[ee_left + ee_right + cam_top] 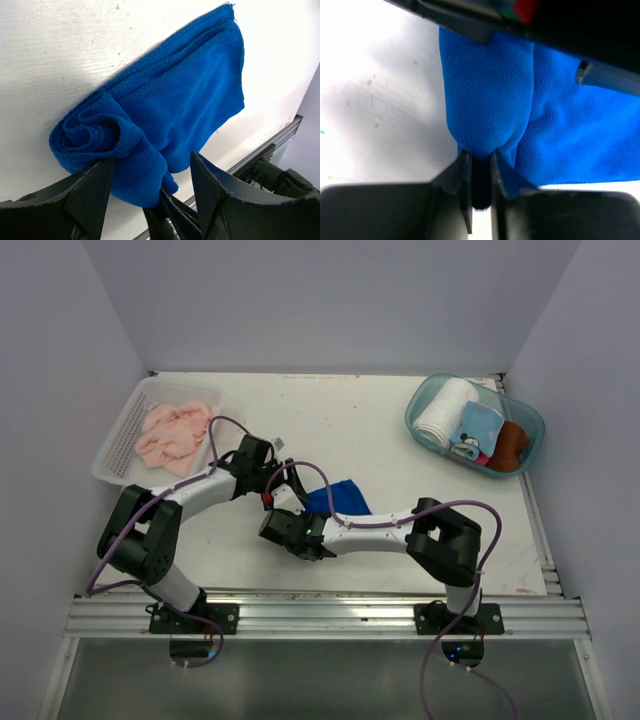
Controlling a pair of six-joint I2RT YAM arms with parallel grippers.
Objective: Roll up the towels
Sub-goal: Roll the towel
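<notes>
Blue towel point(336, 498) lies near the middle of the desk point(380, 420), a little toward the near edge, where the left arm point(200, 488) and the right arm point(372, 530) meet over it. One end is wound into a loose roll. The rest lies flat on the desk in folded layers.

In the left wrist view, the left jaws are released and stand wide astride the rolled end. One jaw touches the roll, the other is clear of the cloth, and a flap of towel hangs down between them.

In the right wrist view, the right jaws are clenched on a fold at the towel's edge. Only a narrow slit shows between them, and the cloth bulges out just beyond their tips.

The pink towel point(175, 432) lies crumpled and unrolled in a white basket point(118, 445) at the far left corner of the desk, right beside the left arm.

A teal tub point(422, 398) at the far right corner holds a rolled white towel point(442, 412), a light blue printed cloth point(475, 430) beside it and a brown item point(512, 445) at its right end.
</notes>
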